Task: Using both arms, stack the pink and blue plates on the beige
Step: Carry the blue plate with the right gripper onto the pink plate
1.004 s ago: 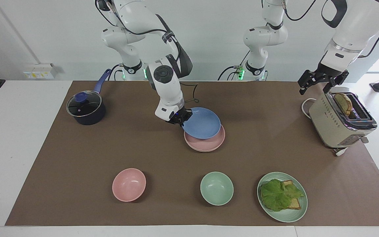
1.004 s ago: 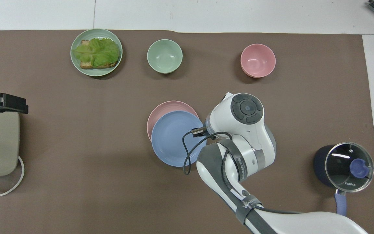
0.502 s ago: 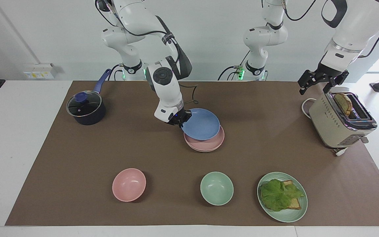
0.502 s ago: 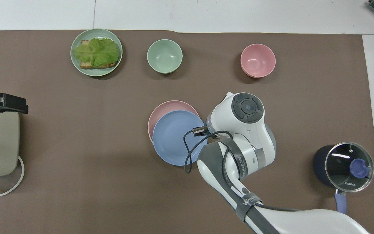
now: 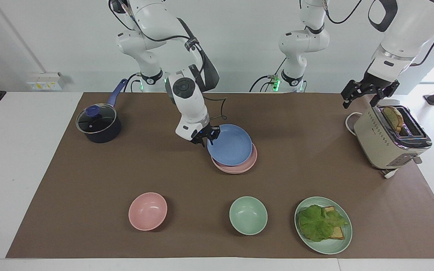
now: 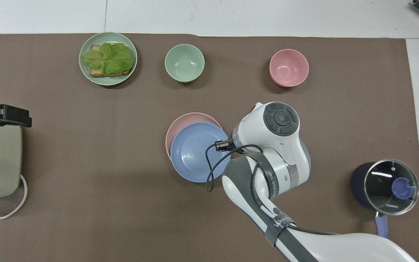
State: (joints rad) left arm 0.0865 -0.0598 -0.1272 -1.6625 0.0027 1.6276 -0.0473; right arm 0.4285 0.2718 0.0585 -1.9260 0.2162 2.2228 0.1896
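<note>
Facing view: brown mat [image 5: 89, 180] covers white table [image 5: 13, 150]; white wall.

The right arm, glossy white with grey bands and black cables, reaches from its base down over the middle of the table, its wrist bent steeply downward. Its black two-finger right gripper [image 5: 206, 140] points down at table height; its fingertips are partly parted. From overhead the wrist hides this gripper.

The left arm waits, raised at its own end of the table. Its black left gripper [image 5: 367, 92] hangs in the air, fingers spread apart.
</note>
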